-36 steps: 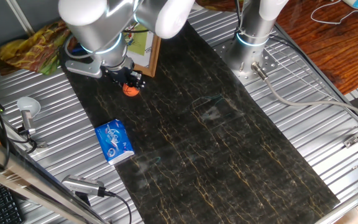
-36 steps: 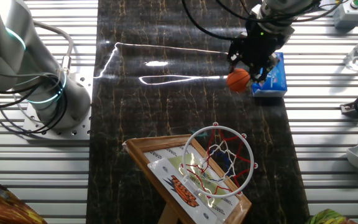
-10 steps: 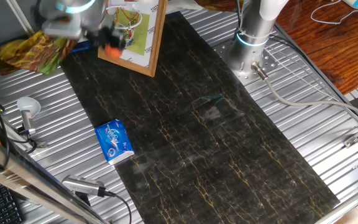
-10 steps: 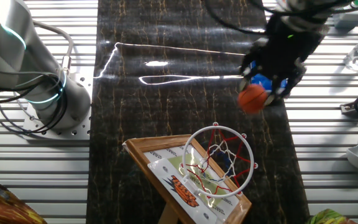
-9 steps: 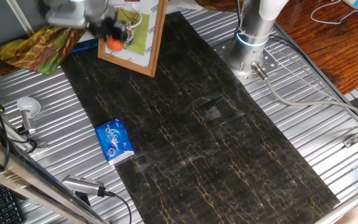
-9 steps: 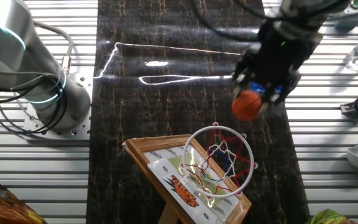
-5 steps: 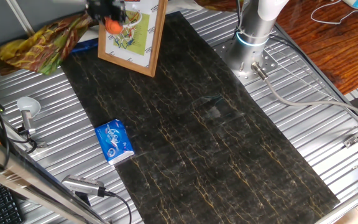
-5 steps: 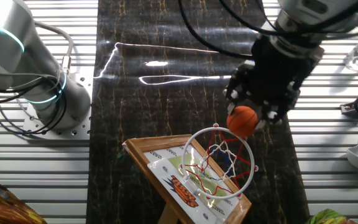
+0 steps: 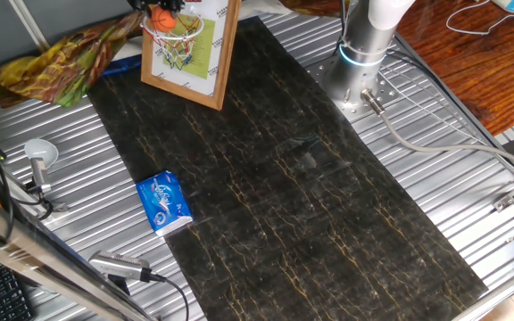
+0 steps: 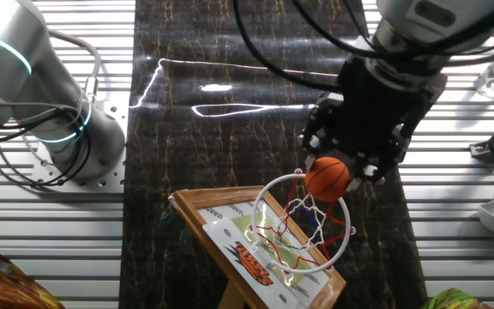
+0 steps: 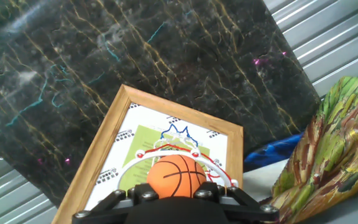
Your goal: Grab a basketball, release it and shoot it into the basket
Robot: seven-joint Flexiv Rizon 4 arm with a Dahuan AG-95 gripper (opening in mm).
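Note:
My gripper [image 10: 333,176] is shut on the basketball [image 10: 328,177], a small orange ball with dark seams. I hold it right above the basket's white rim [image 10: 303,178] and red, white and blue net. In the hand view the basketball [image 11: 178,179] sits between my black fingers [image 11: 135,198], over the rim [image 11: 148,154] and the wood-framed white and yellow-green backboard [image 11: 114,142]. In the one fixed view the basketball [image 9: 162,16] hangs at the top edge above the basket [image 9: 178,34], with the gripper [image 9: 161,7] mostly cut off.
A blue-and-white packet [image 9: 164,203] lies on the dark marble mat [image 9: 293,187]. A second arm's base [image 10: 50,112] stands on the ribbed metal table. A crumpled green-yellow bag [image 11: 328,149] lies beside the backboard. A ladle [image 9: 39,159] rests at the left.
The gripper has carried the basketball from beside the packet up and over to the hoop; it now sits right above the rim, still gripped.

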